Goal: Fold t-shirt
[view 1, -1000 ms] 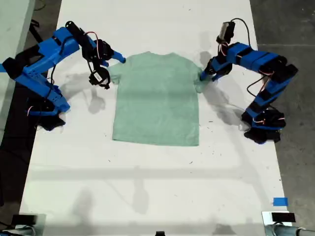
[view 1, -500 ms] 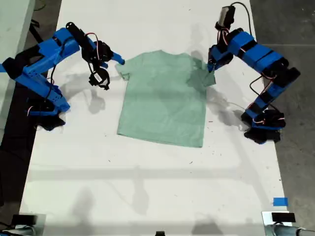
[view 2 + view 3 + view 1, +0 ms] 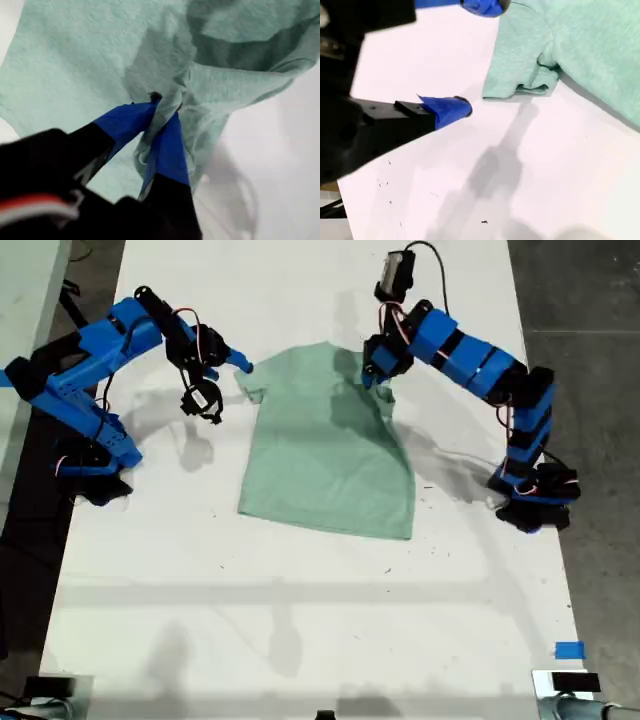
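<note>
The pale mint-green t-shirt [image 3: 325, 455] lies on the white table [image 3: 300, 610], collar toward the far edge. My first gripper [image 3: 375, 375] is shut on the sleeve at the exterior view's right and holds it raised over the shirt's chest, the cloth bunched between the blue fingers [image 3: 165, 107]. That side of the t-shirt [image 3: 75, 60] is folded inward. My second gripper [image 3: 225, 383] hovers open beside the other sleeve, at the exterior view's left. In the second wrist view that sleeve of the t-shirt [image 3: 520, 75] lies slightly rumpled just beyond the open gripper [image 3: 475, 55], untouched.
Both arm bases stand at the table's side edges in the exterior view. A blue tape square [image 3: 568, 650] and dark clamps sit near the front corners. Grey floor lies past the table on the exterior view's right.
My first gripper has lifted the sleeve and carried it toward the exterior view's left, over the shirt body. The shirt has slid slightly and skewed. The second arm has stayed still.
</note>
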Robot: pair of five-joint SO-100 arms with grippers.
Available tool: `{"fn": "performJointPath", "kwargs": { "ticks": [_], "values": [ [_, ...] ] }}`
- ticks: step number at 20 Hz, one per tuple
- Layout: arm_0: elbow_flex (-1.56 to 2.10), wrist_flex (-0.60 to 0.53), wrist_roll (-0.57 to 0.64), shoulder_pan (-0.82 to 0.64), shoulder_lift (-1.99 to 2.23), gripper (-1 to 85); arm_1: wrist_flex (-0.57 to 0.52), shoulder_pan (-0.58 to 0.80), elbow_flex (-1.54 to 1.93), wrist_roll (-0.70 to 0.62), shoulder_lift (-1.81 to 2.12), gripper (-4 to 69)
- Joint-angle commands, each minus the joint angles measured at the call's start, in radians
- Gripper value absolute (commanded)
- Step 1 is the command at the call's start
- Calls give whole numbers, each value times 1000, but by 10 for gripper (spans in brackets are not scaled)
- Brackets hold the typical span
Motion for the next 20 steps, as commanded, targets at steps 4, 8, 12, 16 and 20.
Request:
{"fn": "performJointPath", "kwargs": {
  "ticks": [4,8,12,16,20],
  "values": [
    [8,-14,5,-15,32,331,-163,-49,-164,80,-216,0],
    [15,-15,-2,-21,34,336,-20,-69,-275,58,-167,298],
    [20,-21,-3,-25,34,340,173,-32,-270,28,83,250],
    [12,-63,-2,-34,-12,342,253,-29,-81,23,344,234],
    [-98,-80,-2,-52,-190,339,241,-89,133,80,489,218]
  ]
}}
